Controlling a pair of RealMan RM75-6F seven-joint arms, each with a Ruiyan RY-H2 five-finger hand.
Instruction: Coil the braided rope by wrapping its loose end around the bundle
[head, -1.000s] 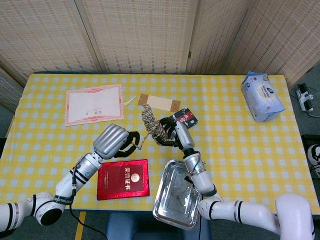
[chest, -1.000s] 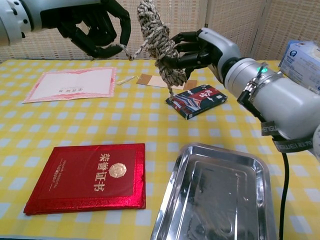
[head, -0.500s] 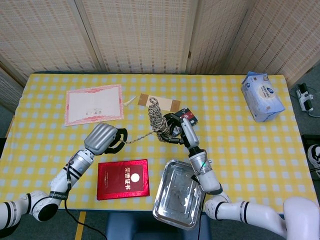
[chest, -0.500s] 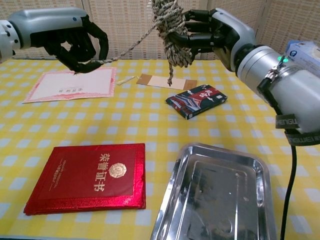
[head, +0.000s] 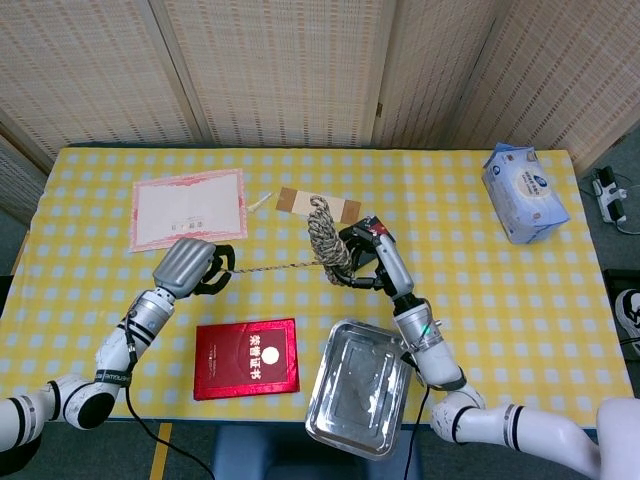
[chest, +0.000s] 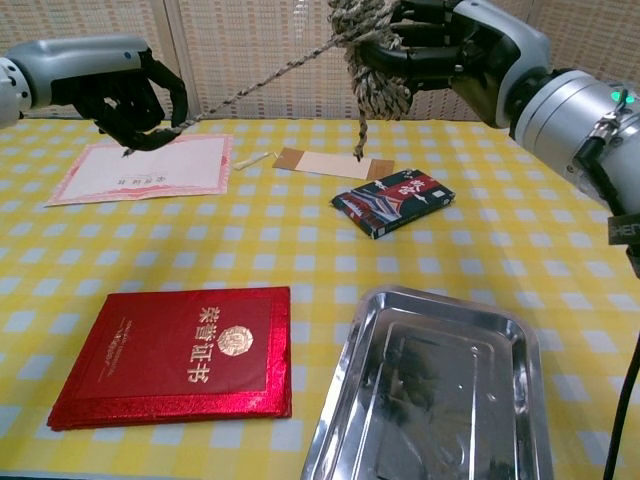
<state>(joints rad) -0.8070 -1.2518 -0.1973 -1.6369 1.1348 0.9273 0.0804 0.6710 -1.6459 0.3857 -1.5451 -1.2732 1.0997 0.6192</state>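
Head view, rope bundle (head: 325, 238): lifted above the table's middle, gripped by the right hand (head: 368, 258) so it stays compact for wrapping.
Head view, loose end (head: 275, 267): stretched taut toward the left edge, pinched by the left hand (head: 192, 268).
Chest view, hands: spread well apart, probably tensioning the strand so the next turn lies snug.

In the chest view the top of the rope bundle (chest: 372, 50) is cut off by the upper edge. The metal tray (chest: 440, 400) is cropped at the bottom (not in the head view). The booklet's (chest: 392, 201) fine print is too small to read.
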